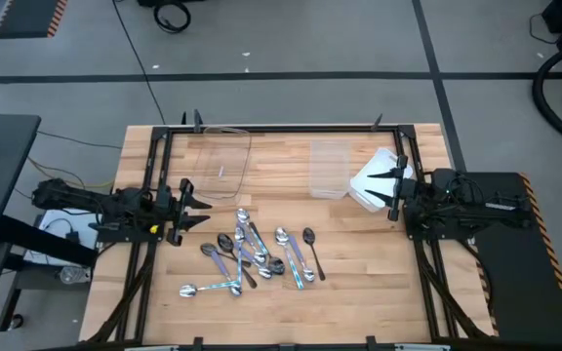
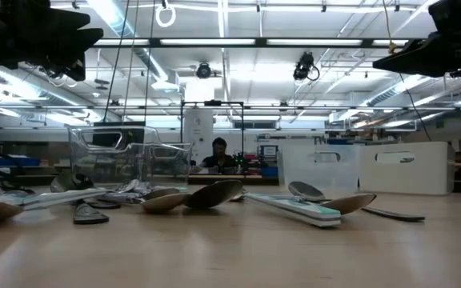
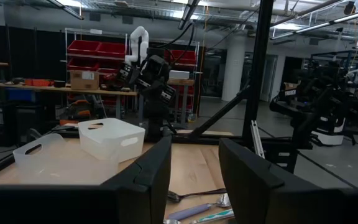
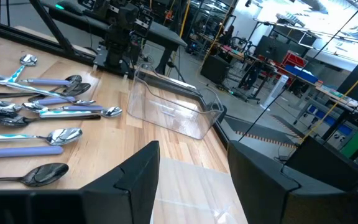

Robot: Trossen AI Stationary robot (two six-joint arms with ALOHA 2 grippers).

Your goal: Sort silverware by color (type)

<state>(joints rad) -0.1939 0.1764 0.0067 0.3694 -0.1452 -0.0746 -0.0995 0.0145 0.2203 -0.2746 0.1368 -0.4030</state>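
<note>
A: status?

B: Nothing sorted yet, I judge. All the silverware (image 1: 252, 255) sits in one mixed heap, center-front of the table (image 1: 379, 283). Blue-handled spoons and dark ones overlap, some crossed. Clear containers look empty.

A: grippers?

B: My left gripper (image 1: 195, 206) hovers at the table's left edge, fingers released, nothing held. My right gripper (image 1: 390, 185) is at the right edge, above the white bin (image 1: 371, 183), also partly open and empty. Both well apart from the pile.

A: next move?

B: Likely first pick. Best bet is an outlier: the dark spoon (image 1: 310, 246) on the pile's right side lies mostly alone, near my right arm. The silver spoon (image 1: 199, 289) at front-left is only partly clear of the tangle, closer to my left. Flat spoons on wood mean a low, narrow pinch on the handle.

A: room?

B: Open wood all around the heap, esp. front-right. Clear container (image 1: 220, 161) at back-left, second clear container (image 1: 328, 168) at back-center, so drops go rearward. Frame rails run along the table edges; need to watch those on the swing. Arms start on opposite sides, so no crossing risk unless both go for the center.
</note>
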